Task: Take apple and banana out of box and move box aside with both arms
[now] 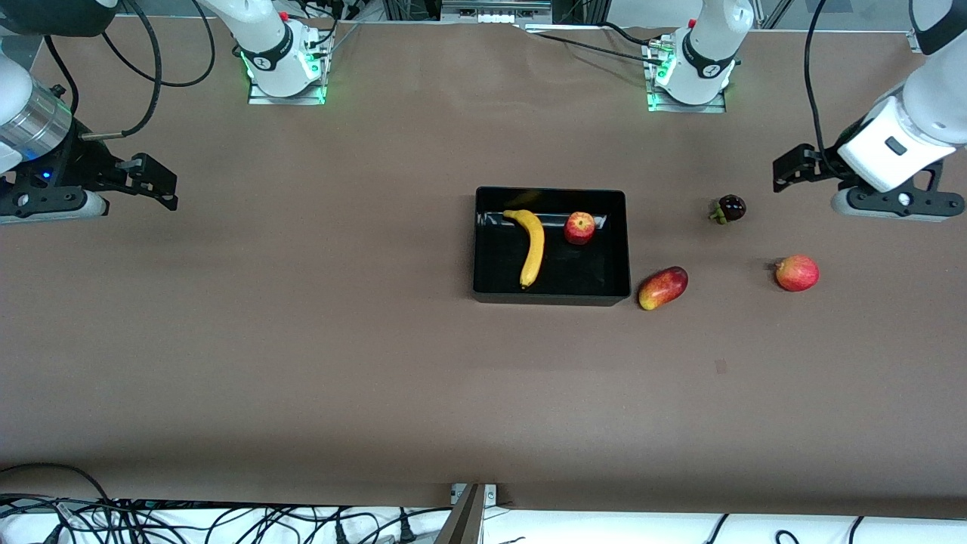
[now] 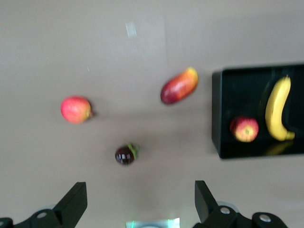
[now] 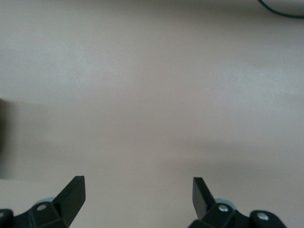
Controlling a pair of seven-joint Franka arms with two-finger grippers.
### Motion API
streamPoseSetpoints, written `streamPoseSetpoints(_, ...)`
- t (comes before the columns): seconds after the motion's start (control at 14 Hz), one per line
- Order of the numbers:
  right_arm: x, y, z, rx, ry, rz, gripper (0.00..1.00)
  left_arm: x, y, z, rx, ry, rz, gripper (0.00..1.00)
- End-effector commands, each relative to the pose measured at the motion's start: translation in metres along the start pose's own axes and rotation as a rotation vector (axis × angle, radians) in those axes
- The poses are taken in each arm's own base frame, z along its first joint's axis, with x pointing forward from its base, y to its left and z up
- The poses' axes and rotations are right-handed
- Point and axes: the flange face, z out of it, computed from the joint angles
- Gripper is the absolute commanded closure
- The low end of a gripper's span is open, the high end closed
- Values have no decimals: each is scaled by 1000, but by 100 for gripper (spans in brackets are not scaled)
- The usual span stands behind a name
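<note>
The banana [image 1: 532,246] lies lengthwise inside the black plastic bin [image 1: 551,295] near the middle of the brown table [image 1: 302,340], its stem end pointing toward the robots' bases. The small red apple [image 1: 580,227] with a yellowish patch sits beside it in the same bin, toward the left arm's end, apart from the banana. Just outside the bin's corner nearest the front camera rests an oval red-yellow mango [image 1: 662,288], close to the bin wall. Farther toward the left arm's end lie a dark purple mangosteen [image 1: 730,208] with a green calyx and a round red fruit [image 1: 797,273] with a nub, the latter nearer the front camera.

The left gripper [image 2: 137,202] hangs high over the table at the left arm's end, fingers spread wide and holding nothing, with the mangosteen the closest fruit to it. The right gripper [image 3: 137,197] waits over bare table at the right arm's end, well apart from the bin, its fingers likewise spread wide with nothing between them.
</note>
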Motion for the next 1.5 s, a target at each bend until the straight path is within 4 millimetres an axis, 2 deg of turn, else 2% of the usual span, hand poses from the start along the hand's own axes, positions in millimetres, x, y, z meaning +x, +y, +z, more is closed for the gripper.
streamPoseSetpoints(0.0, 2, 1, -4, -12, 6, 8, 0, 6, 38, 29, 15, -134, 64, 0)
streamPoseSetpoints(0.07, 2, 1, -4, -12, 6, 8, 0, 18, 59, 47, 7, -147, 89, 0)
streamPoseSetpoints(0.29, 2, 0, -4, -12, 6, 7, 0, 56, 146, 105, -9, -101, 31, 0)
streamPoseSetpoints(0.43, 2, 1, -4, -12, 7, 8, 0, 68, 186, 142, -30, -91, -23, 0)
streamPoseSetpoints(0.57, 2, 1, -4, -12, 6, 8, 0, 57, 219, 190, -30, -76, -24, 0)
streamPoseSetpoints(0.71, 2, 1, -4, -12, 6, 8, 0, 36, 252, 239, -13, -37, -64, 0)
streamPoseSetpoints(0.79, 2, 1, -4, -12, 6, 8, 0, 20, 276, 262, 38, -5, -55, 0)
streamPoseSetpoints(0.86, 2, 1, -4, -12, 7, 8, 0, 11, 287, 281, 96, 25, -53, 0)
streamPoseSetpoints(1.0, 2, 1, -4, -12, 6, 8, 0, 6, 287, 308, 152, 42, -45, 0)
streamPoseSetpoints(1.14, 2, 1, -4, -12, 6, 8, 0, 2, 286, 322, 145, 50, -33, 0)
streamPoseSetpoints(1.43, 2, 1, -4, -12, 6, 8, 0, -2, 280, 362, 80, 85, -36, 0)
